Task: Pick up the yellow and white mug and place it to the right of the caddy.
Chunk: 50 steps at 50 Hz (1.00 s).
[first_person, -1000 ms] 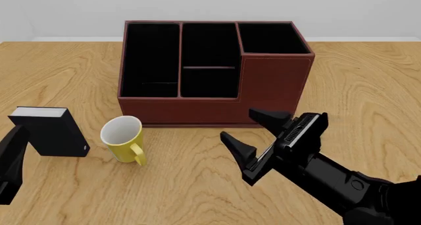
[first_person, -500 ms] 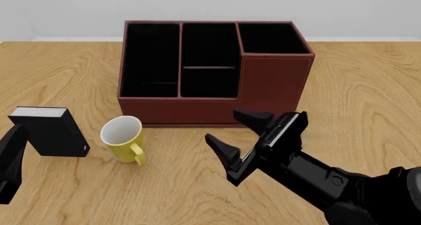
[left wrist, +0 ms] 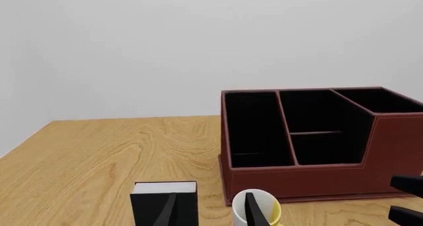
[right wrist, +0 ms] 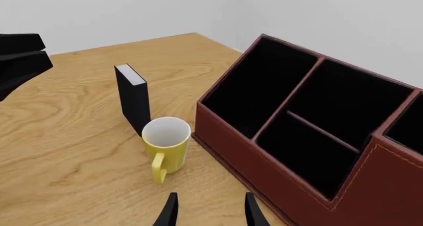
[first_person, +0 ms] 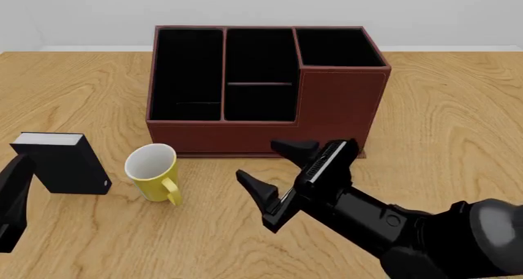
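with its fingers spread wide and empty, the right gripper (first_person: 276, 177) should straddle the upright yellow and white mug (first_person: 153, 171) ahead, clear of its handle.

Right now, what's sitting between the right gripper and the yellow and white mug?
Nothing: the front view shows only bare wooden table between the open right gripper and the yellow and white mug.

My grippers are matte black — the right one (first_person: 282, 175) carries a pale ribbed strip along its body. The mug (first_person: 154, 172) is yellow on the lower outside, handle included, and white above and inside. The caddy (first_person: 343, 107) is reddish-brown with faint lighter stitching, its compartments lined black. The block (first_person: 65, 164) is black with a white top edge. The table (first_person: 457, 107) shows light wood grain — swirled.
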Motion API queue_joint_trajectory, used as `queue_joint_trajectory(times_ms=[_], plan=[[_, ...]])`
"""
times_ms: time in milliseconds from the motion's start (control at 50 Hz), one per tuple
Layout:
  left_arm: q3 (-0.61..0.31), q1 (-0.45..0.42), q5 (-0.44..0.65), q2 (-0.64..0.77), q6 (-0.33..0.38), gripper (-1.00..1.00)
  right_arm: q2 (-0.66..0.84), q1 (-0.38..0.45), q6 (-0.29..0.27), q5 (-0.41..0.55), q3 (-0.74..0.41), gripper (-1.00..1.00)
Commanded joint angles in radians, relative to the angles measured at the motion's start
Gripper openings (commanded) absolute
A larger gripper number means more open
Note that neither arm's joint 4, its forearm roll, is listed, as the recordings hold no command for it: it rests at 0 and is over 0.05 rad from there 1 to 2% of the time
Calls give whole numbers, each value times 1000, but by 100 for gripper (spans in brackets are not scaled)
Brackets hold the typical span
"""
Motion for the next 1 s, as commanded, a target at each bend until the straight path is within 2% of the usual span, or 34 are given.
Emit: queue_joint_trajectory(times_ms=[20, 1000], plan=[[-4, 3, 3, 0, -1, 100, 33, 17, -1, 5, -31, 100], [-17, 9, 12, 0, 6, 100, 162, 82, 5, 28, -162, 100]])
